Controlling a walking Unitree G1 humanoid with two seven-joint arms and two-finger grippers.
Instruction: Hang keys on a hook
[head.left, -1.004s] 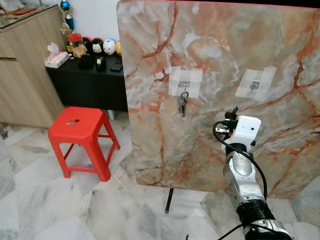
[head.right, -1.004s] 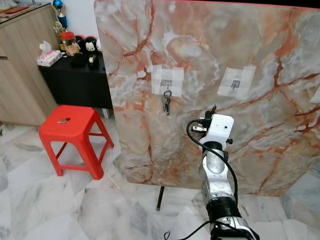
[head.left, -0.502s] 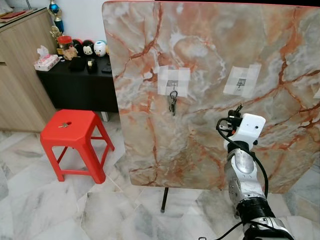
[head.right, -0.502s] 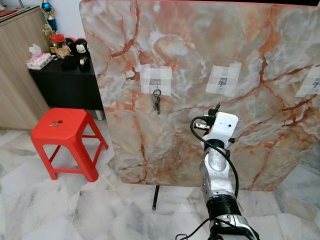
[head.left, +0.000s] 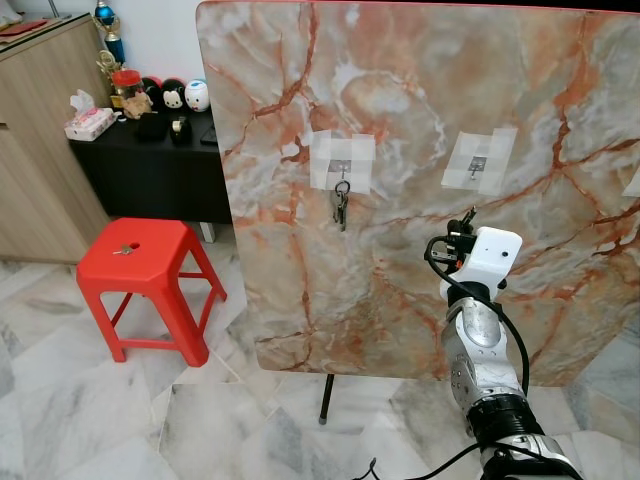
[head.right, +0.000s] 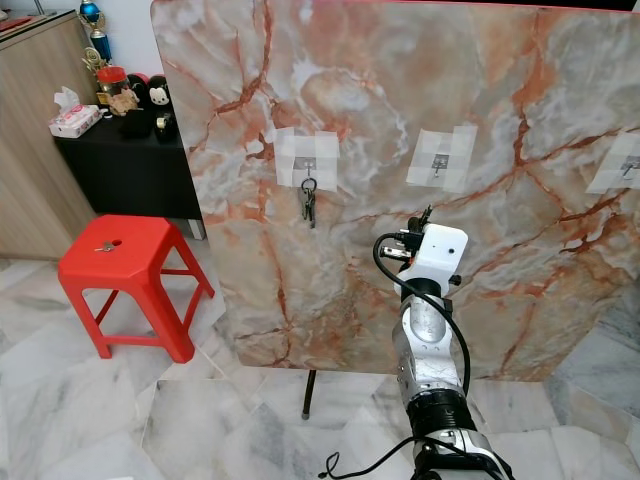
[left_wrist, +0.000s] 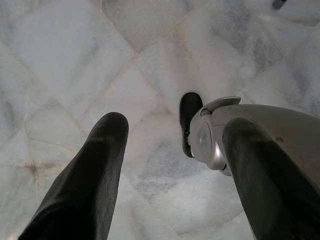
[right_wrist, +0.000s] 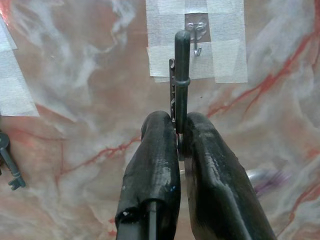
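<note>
left gripper (left_wrist: 170, 165): hanging idle over the pale marble floor (left_wrist: 75, 60), its black fingers spread apart.
right gripper (right_wrist: 177, 150): pinching a dark metal key upright, just at 6 o'clock of the small silver hook (right_wrist: 196, 37).
risk: the key is likely sitting edge-on, so it could be missing the hook tip and slipping off.
surface: orange-veined marble board (head.left: 420, 120), white tape patches; another bunch of keys (head.left: 341, 205) hanging at 9 o'clock.
room: red plastic stool (head.left: 145, 265), black side table (head.left: 150, 150) beyond.
</note>
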